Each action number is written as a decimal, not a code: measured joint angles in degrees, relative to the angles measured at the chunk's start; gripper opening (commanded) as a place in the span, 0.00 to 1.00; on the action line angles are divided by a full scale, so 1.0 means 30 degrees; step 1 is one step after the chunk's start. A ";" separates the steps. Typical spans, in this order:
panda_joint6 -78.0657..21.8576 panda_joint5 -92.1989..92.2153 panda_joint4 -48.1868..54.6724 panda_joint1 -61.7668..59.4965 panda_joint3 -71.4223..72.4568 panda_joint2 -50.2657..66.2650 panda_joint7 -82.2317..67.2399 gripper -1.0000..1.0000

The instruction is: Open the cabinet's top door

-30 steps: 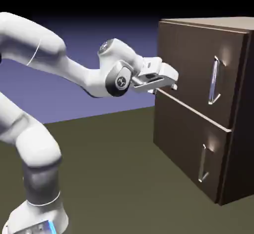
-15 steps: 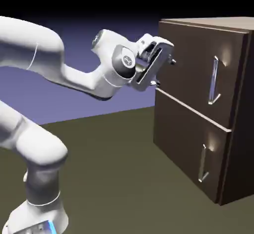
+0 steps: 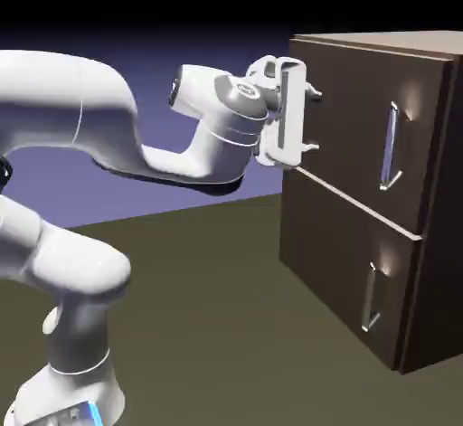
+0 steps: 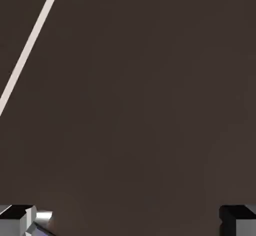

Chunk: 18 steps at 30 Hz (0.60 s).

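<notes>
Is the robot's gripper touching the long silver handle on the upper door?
Apart. The exterior view shows dark door front between the gripper and the upper door's handle.

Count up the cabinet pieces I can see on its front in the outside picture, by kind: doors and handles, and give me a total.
Doors: 2 (top door, lower door)
Handles: 2 (top handle, lower handle)
Total: 4
</notes>
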 measured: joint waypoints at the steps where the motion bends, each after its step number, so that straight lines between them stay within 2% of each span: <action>1: -0.0058 -0.0831 0.0145 0.0304 -0.0333 -0.0114 -0.0305 1.00; 18: -0.1041 -1.4951 0.2614 0.5475 -0.5989 -0.2046 -0.5485 1.00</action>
